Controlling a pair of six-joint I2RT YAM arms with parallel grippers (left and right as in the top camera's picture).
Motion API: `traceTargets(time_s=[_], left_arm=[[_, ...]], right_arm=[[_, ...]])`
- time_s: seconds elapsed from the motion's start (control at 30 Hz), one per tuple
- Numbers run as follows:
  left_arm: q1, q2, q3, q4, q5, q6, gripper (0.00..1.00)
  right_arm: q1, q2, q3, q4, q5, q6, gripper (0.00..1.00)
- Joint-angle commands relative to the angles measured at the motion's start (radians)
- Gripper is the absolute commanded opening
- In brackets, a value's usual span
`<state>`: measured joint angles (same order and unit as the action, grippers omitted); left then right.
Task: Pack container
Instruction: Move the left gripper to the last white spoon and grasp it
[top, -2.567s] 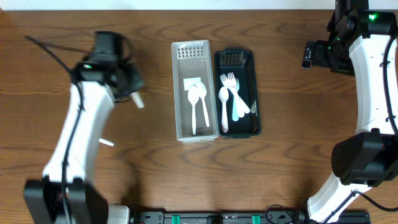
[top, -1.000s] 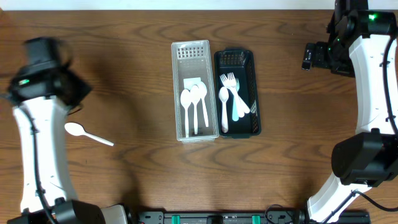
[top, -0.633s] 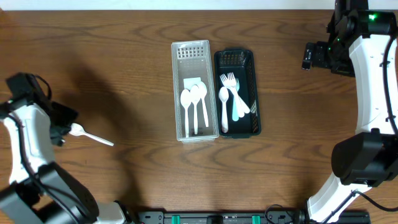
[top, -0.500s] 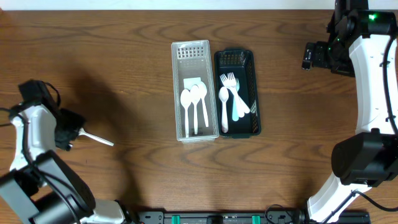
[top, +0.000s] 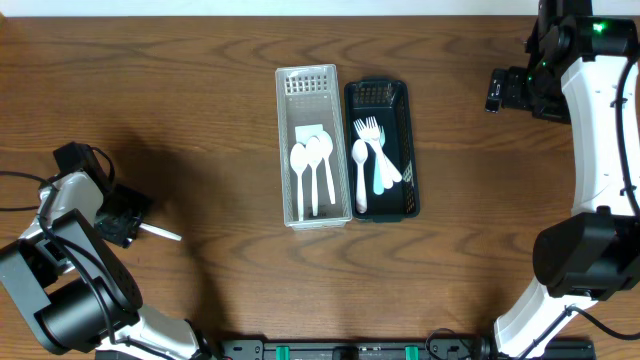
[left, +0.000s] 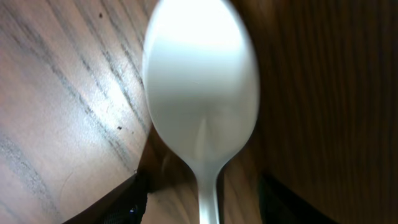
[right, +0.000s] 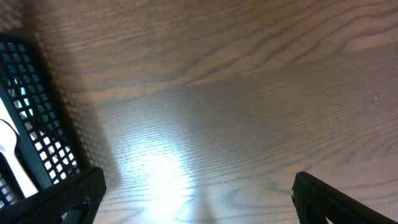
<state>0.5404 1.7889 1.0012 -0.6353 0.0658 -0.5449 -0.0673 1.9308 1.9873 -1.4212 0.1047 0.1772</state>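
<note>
A white plastic spoon (top: 160, 233) lies on the wooden table at the far left; only its handle shows overhead. My left gripper (top: 122, 215) sits low over its bowl. In the left wrist view the spoon (left: 202, 93) fills the frame, and its handle runs between my fingers (left: 127, 202), which stand apart from it on both sides, open. The white container (top: 284, 150) holds three white spoons (top: 312, 165). The black basket (top: 410, 150) beside it holds forks and a spoon (top: 372, 150). My right gripper (top: 497, 88) hovers open at the upper right, holding nothing.
The two containers stand side by side in the middle of the table. The right wrist view shows bare wood under my right gripper (right: 199, 199), with the black basket's mesh wall (right: 31, 112) at the left edge. A cable trails off the left arm.
The left arm swung from beside the containers to the far left and came down over the loose spoon, now covering its bowl. A third spoon appeared in the white container. The right arm stayed still.
</note>
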Motion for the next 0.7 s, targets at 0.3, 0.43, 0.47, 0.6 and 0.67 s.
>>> traceTargets(time_s=[0.3, 0.43, 0.47, 0.6, 0.67], left_arm=[[-0.002, 0.035, -0.003, 0.016, 0.013, 0.016, 0.39], [-0.002, 0.037, -0.003, 0.016, 0.014, 0.016, 0.25], [-0.002, 0.037, -0.003, 0.016, 0.013, 0.016, 0.24], [-0.002, 0.037, -0.003, 0.016, 0.014, 0.017, 0.23], [-0.002, 0.037, -0.003, 0.016, 0.014, 0.017, 0.20]], right_arm=[[-0.013, 0.007, -0.004, -0.005, 0.003, -0.011, 0.99], [-0.013, 0.007, -0.004, -0.005, 0.003, -0.011, 0.99], [-0.013, 0.007, -0.004, -0.005, 0.003, -0.011, 0.99], [-0.013, 0.007, -0.004, -0.005, 0.003, -0.011, 0.99], [-0.013, 0.007, -0.004, -0.005, 0.003, -0.011, 0.99]])
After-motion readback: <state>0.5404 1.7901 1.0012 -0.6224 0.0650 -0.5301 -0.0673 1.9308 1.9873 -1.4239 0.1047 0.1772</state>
